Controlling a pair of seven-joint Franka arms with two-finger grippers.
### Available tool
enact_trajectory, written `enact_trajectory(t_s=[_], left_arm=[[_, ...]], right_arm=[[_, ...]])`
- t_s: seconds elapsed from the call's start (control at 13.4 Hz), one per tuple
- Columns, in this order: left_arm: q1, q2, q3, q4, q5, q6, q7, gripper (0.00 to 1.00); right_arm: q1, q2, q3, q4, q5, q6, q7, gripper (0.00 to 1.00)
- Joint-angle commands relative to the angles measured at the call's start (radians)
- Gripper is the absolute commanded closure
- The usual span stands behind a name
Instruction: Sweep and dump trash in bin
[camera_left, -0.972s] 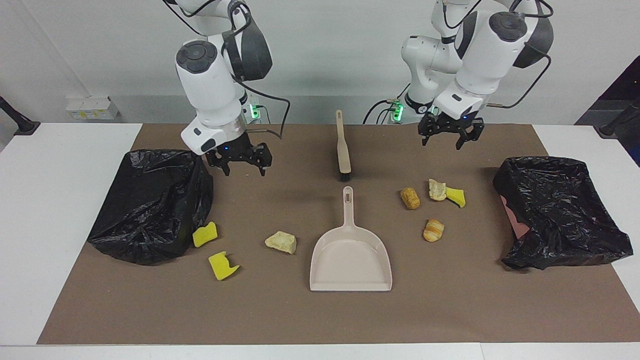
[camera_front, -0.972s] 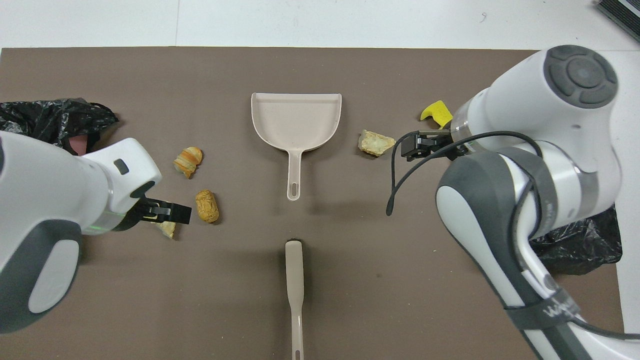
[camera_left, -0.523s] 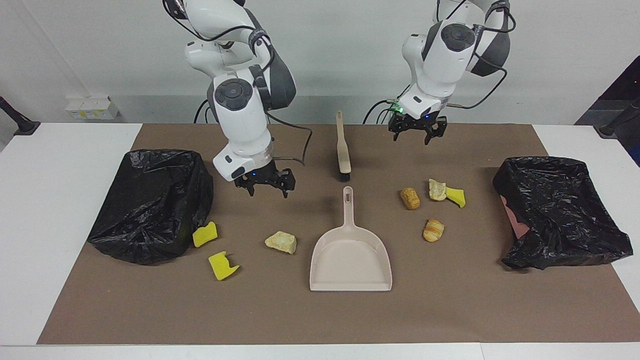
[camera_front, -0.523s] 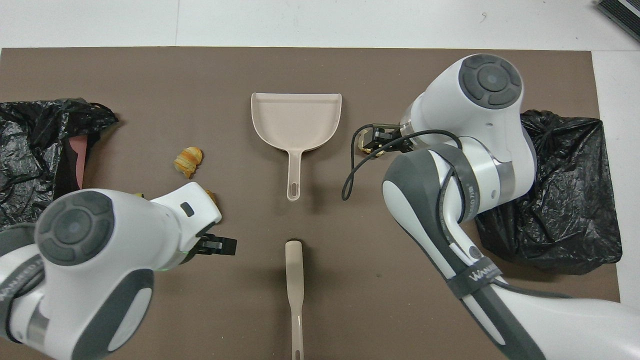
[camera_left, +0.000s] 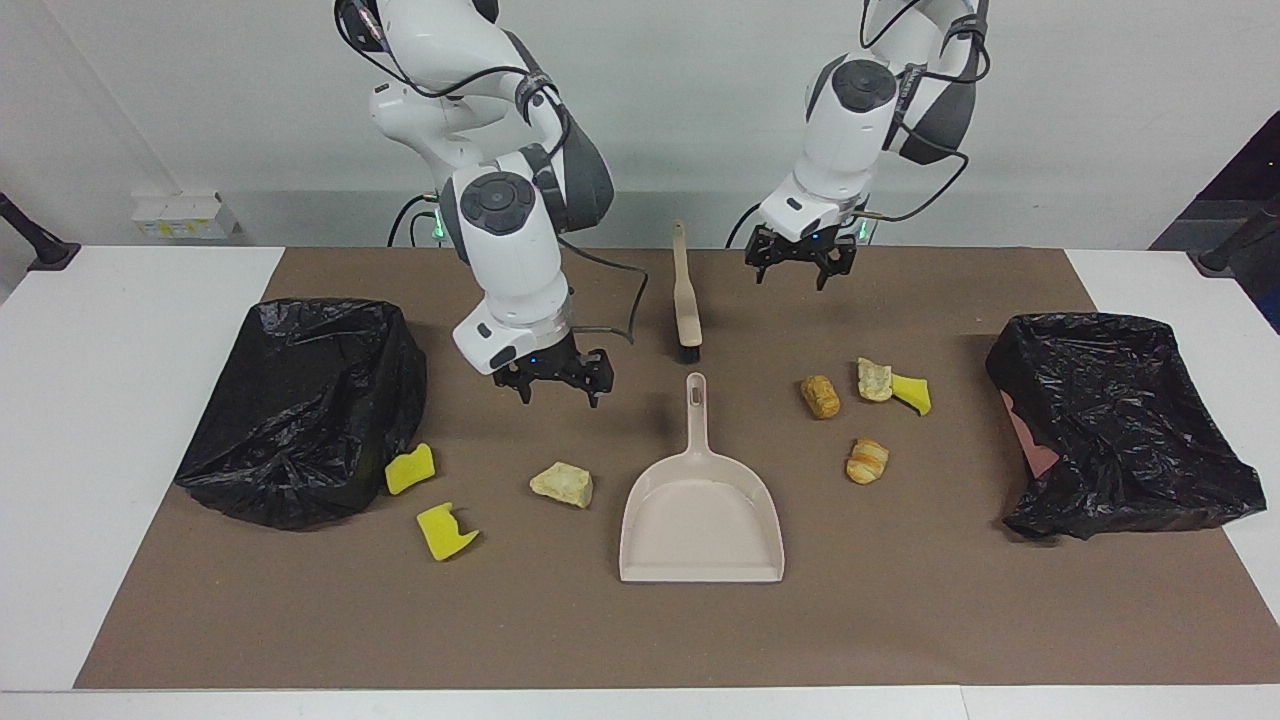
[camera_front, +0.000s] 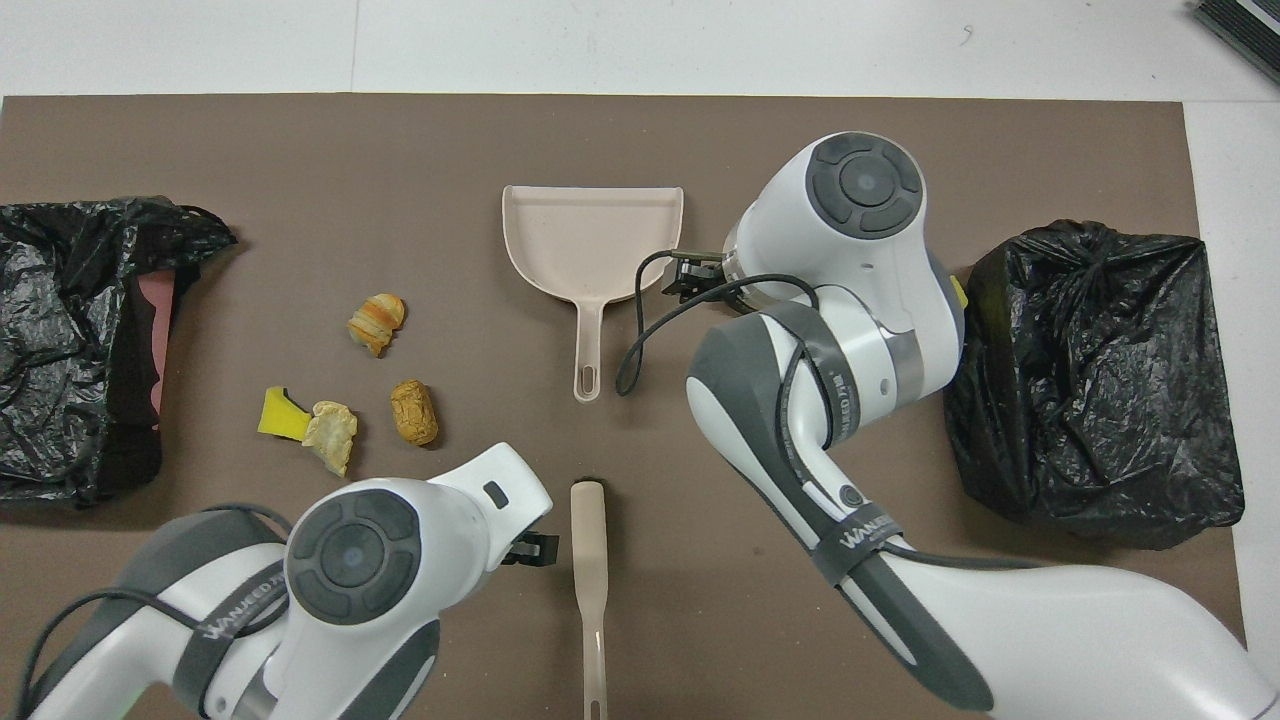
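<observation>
yellow and bread-brown trash (camera_left: 866, 459) lies loose on the brown mat (camera_left: 900, 620) to either side of the dustpan (camera_left: 702, 515), none in a bin (camera_left: 300, 410); sweeping not yet begun. right gripper (camera_left: 556, 385) and left gripper (camera_left: 798, 268) hang open, empty, near the brush (camera_left: 686, 300). white table (camera_left: 100, 420), grey wall.

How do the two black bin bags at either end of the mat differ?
The bin bag at the right arm's end stands taller, with two yellow sponge scraps lying beside it; the bin bag at the left arm's end sags lower and wider. Its torn plastic shows a pink patch; the first shows none. Both are crinkled black plastic on the brown mat.
</observation>
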Motion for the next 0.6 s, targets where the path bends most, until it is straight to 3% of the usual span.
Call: enact_trajectory(t_s=[0.0,0.22,0.52], left_arm=[[-0.017,-0.014,0.018,-0.040,0.005,0.049,-0.015,0.00],[-0.016,-0.014,0.018,-0.049,0.005,0.054,-0.015,0.00],[-0.046,0.009,0.018,-0.052,0.005,0.083,-0.024,0.00]], right_arm=[[0.017,0.119,0.002,0.162,0.003,-0.004,0.028,0.00],[0.029,0.211,0.020,0.274,0.006,0.000,0.028,0.00],[0.027,0.225,0.055,0.266,0.007,0.002,0.026,0.00]])
